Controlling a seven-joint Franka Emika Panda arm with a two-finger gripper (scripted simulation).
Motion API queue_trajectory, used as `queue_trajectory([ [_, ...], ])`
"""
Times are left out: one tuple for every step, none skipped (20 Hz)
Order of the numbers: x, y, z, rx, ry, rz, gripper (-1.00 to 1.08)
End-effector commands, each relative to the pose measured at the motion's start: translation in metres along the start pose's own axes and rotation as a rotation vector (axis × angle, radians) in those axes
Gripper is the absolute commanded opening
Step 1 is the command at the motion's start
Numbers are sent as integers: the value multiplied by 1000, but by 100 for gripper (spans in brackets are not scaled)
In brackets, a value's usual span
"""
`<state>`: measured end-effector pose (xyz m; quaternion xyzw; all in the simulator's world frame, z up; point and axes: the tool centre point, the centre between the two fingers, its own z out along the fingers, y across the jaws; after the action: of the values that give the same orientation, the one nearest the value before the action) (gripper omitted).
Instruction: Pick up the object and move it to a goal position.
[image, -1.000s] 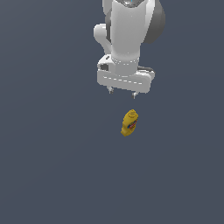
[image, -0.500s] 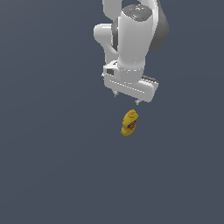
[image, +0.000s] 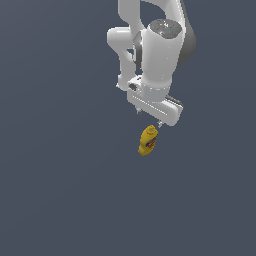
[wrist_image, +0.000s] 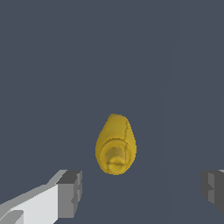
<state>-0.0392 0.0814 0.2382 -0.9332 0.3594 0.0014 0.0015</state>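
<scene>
The object, a small yellow squeeze bottle with a red-and-blue label, stands on the dark grey floor with its nozzle pointing up. My white gripper hangs just above it, open and holding nothing. In the wrist view I look down on the bottle nozzle-first. It lies ahead of the gap of the gripper, slightly off the line between the two grey fingertips. Neither finger touches it.
A flat, uniform dark grey surface stretches all around the bottle. The white arm rises above the gripper toward the upper edge of the exterior view.
The gripper has come down toward the bottle and its wrist has turned, so the fingers now line up at a slant. The bottle has not moved.
</scene>
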Motion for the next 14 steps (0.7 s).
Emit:
queue_trajectory([
  [-2, -4, 5, 0, 1, 48, 100],
  [-3, -5, 6, -1, 2, 64, 100],
  [-3, -7, 8, -1, 2, 79, 100],
  [-4, -8, 9, -1, 2, 93, 100],
  [-4, -9, 11, -1, 2, 106, 100],
  [-5, -10, 12, -1, 3, 118, 100],
  [-5, -11, 13, -1, 3, 128, 100],
  [-6, -12, 14, -1, 3, 138, 100],
  [-6, -12, 15, -1, 3, 146, 100],
  [-7, -13, 16, -1, 3, 153, 100],
  [-7, -13, 16, -1, 3, 160, 100],
  [-7, -14, 17, -1, 4, 165, 100],
  [-7, -14, 17, -1, 4, 168, 100],
  [-7, -14, 18, -2, 4, 171, 100],
])
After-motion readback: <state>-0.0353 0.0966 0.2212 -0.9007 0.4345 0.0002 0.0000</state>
